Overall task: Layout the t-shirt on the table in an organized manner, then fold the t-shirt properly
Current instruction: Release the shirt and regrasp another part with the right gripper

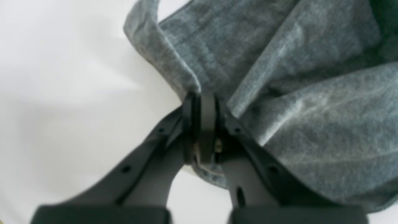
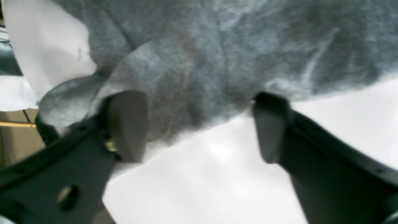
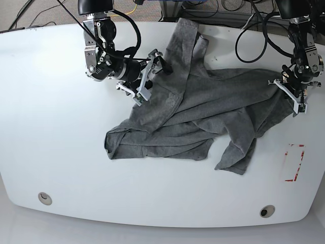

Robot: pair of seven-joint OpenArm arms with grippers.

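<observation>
The dark grey t-shirt (image 3: 198,114) lies crumpled and wrinkled across the middle of the white table (image 3: 51,127), one part stretching toward the far edge. My left gripper (image 3: 290,95) is at the shirt's right-hand edge. In the left wrist view this gripper (image 1: 202,98) is shut on a fold of the t-shirt (image 1: 295,93), the cloth pinched between its pads. My right gripper (image 3: 151,76) stands open at the shirt's upper left edge. The right wrist view shows its fingers (image 2: 127,124) wide apart just above the hem of the t-shirt (image 2: 202,62), gripping nothing.
A red-tape rectangle (image 3: 293,162) marks the table near its right side. Two round grommet holes (image 3: 44,197) (image 3: 267,210) sit by the front edge. Cables (image 3: 254,30) trail over the far edge behind the arms.
</observation>
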